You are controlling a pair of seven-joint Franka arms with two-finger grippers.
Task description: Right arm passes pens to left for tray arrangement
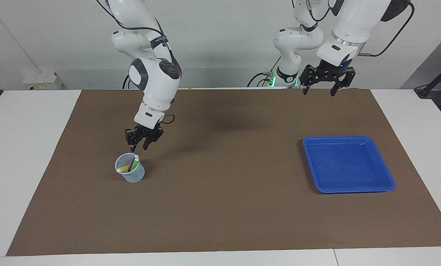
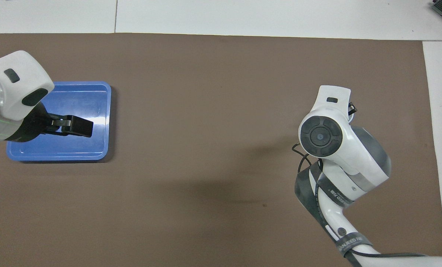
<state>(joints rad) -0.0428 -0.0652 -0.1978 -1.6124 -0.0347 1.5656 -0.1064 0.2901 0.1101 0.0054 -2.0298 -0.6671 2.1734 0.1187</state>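
The right tool (image 1: 139,147) hangs just above the small translucent cup (image 1: 130,168) holding the slim marker pens (image 1: 131,165), fingers part-closed around nothing yet: the first pick. Next it must dip in and pinch one pen. The left tool (image 1: 321,88) waits wide open above the empty shallow blue plastic tray (image 1: 348,164).

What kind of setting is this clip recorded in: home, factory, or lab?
Most likely a robotics lab bench. Two white arms work over a plain white table covered with a brown mat, with loose cabling by the wall and only staged props: a blue tray and a cup of pens.
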